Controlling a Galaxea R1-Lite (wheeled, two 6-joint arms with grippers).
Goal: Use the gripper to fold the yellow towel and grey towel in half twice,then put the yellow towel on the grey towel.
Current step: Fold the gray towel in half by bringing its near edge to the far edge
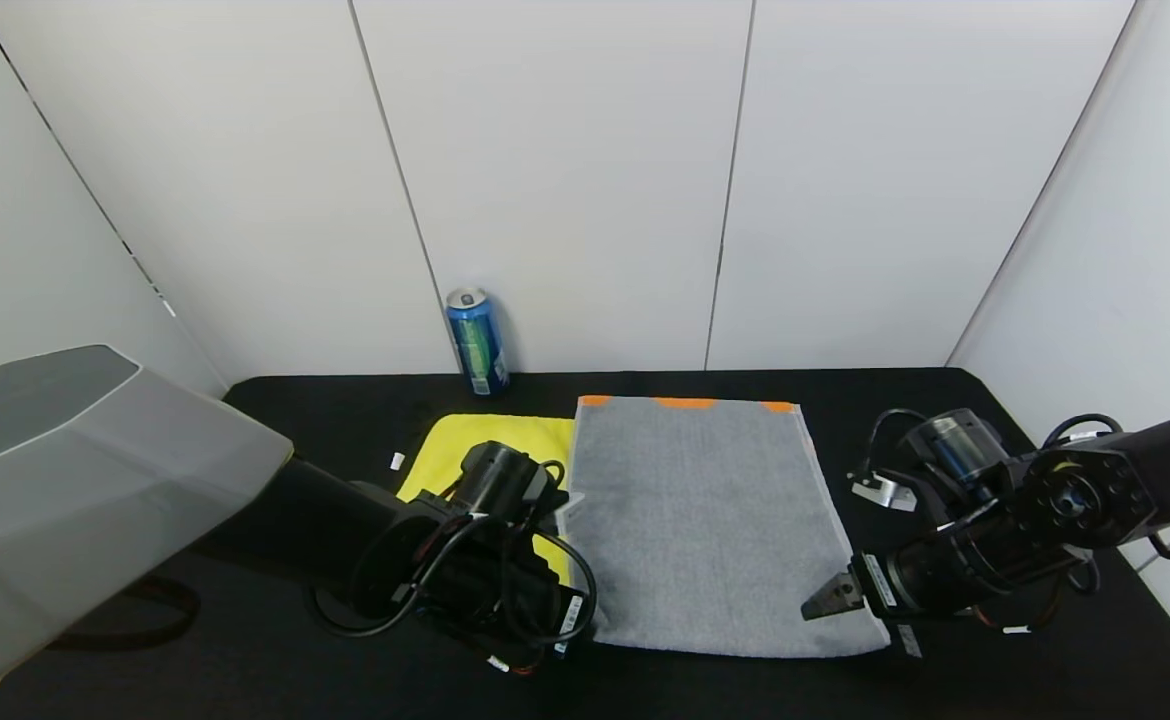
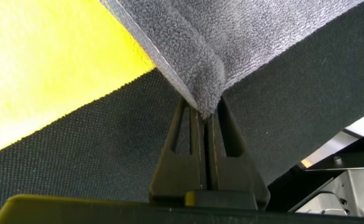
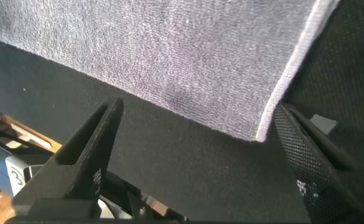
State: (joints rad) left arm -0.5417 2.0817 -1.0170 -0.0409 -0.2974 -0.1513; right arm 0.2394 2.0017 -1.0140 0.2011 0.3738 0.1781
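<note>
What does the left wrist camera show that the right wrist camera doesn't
Left wrist only: the left gripper shut on a corner of the grey towel, with the yellow towel beside it. Right wrist only: the right gripper open, its fingers astride another grey towel corner, not yet gripping. Both show grey terry cloth lying on the black table.

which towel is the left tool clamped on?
The grey towel, pinched at its near corner by the left tool; the yellow towel lies flat beside it, ungripped.

Black cloth-covered table [image 1: 365, 400] set against pale panelled walls [image 1: 565, 180] — vertical seams, even lighting.
</note>
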